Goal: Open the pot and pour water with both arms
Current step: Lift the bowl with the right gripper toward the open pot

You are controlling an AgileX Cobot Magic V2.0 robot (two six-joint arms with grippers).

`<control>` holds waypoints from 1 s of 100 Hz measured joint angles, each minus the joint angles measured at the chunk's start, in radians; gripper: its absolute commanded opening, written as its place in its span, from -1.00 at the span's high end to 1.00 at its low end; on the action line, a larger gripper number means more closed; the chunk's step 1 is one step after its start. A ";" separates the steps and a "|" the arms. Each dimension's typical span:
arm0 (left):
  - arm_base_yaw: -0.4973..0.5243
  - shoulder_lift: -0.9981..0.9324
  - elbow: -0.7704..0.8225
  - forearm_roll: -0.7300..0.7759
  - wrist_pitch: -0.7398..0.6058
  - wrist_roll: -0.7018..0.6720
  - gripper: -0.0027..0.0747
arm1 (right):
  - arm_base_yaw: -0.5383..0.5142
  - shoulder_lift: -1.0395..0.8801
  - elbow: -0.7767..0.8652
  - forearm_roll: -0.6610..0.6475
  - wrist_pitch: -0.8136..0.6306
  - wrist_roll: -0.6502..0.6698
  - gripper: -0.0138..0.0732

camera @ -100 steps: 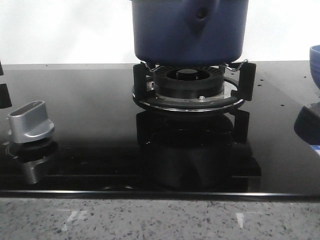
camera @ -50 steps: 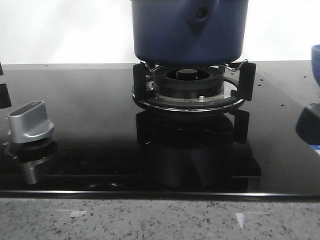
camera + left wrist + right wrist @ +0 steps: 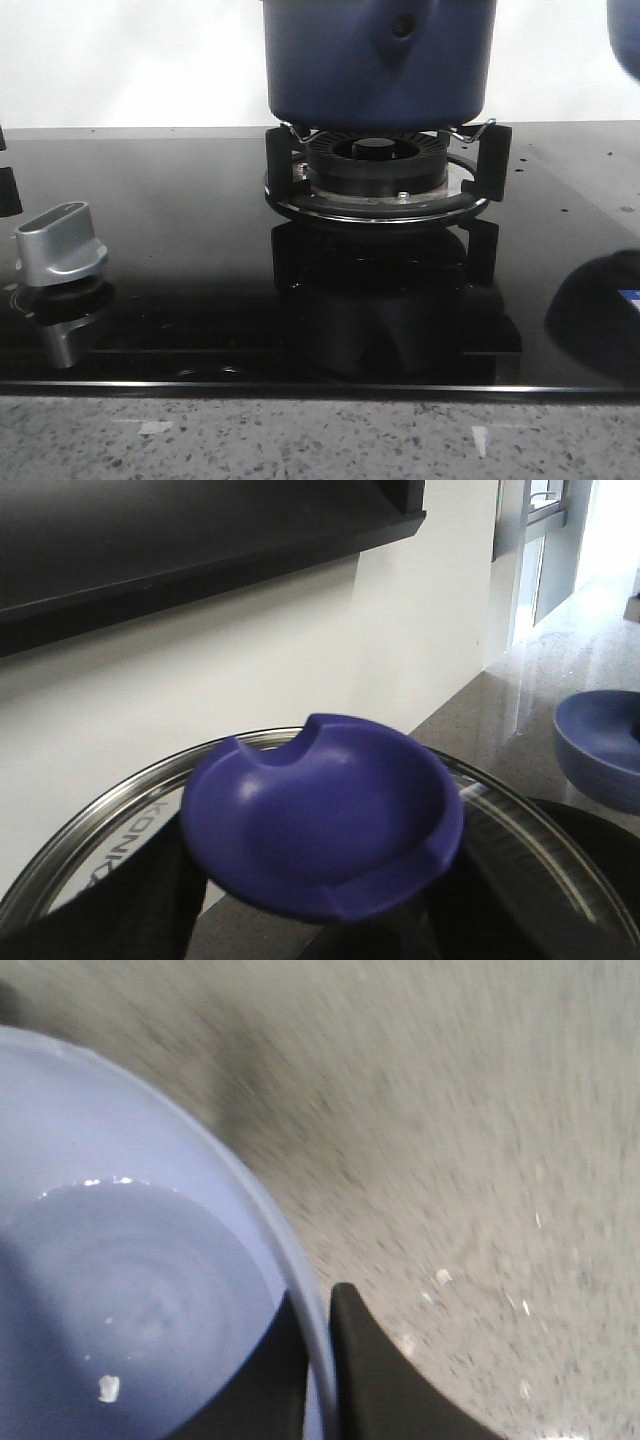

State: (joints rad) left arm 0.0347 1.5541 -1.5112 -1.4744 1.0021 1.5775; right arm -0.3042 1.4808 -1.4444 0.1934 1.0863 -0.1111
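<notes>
The only lettering that could be read stood on the round glass lid with a polished steel rim (image 3: 120, 825), seen in the left wrist view: dark capital letters printed along the glass just inside the rim, of which "KONK" showed before the rest ran out of sight behind the glossy blue dished knob (image 3: 325, 815) at the lid's middle. A small blue-and-white patch (image 3: 628, 297) reflected in the black glass cooktop (image 3: 180, 230) at the right edge of the front view might have been a label, but nothing on it could be made out.
</notes>
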 measured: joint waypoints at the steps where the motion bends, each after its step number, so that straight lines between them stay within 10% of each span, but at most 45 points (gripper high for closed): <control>1: 0.000 0.000 0.000 0.000 0.000 0.000 0.17 | 0.003 0.000 -0.007 0.000 0.003 0.000 0.84; 56: 0.000 0.000 -0.001 0.000 -0.002 0.000 0.17 | 0.348 0.188 -0.507 0.017 0.101 0.000 0.84; 100: 0.000 0.000 -0.001 0.000 -0.020 0.000 0.17 | 0.493 0.283 -0.540 0.095 -0.118 -0.120 0.78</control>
State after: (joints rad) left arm 0.0347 1.5541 -1.5120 -1.4744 0.9821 1.5775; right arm 0.1890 1.7642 -1.9840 0.2882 0.9686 -0.2314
